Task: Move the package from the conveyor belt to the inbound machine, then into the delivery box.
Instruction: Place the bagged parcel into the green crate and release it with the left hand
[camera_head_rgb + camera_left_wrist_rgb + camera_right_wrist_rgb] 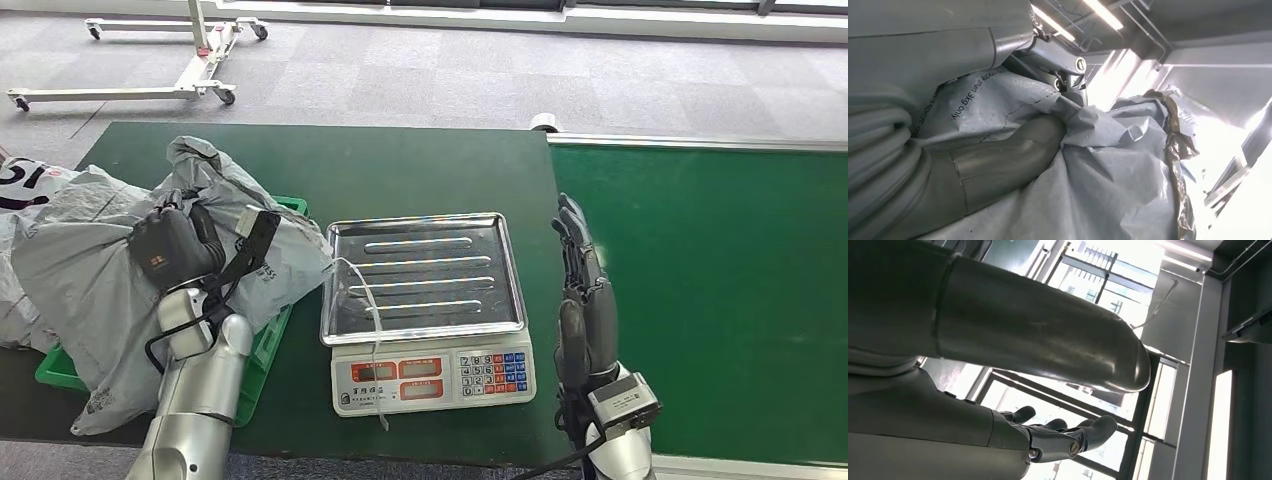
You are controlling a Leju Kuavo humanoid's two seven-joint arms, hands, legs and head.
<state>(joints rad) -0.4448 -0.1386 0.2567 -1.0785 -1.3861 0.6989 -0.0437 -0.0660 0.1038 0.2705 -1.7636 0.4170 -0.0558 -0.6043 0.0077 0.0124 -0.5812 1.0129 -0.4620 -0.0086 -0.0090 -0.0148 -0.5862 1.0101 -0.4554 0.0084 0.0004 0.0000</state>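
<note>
The left hand [185, 250] grips the grey package [100, 260] over the green delivery box [265, 340], left of the scale [425, 300]; the right hand [583, 300], fingers straight, holds nothing.

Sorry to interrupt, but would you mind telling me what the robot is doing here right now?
The robot's left hand grips a grey plastic package over the green box, beside the scale. The scale's metal tray holds nothing, and a white strip hangs over its front edge. The right hand is raised, holding nothing, fingers straight, at the edge of the green conveyor belt. No package is on the visible belt.
</note>
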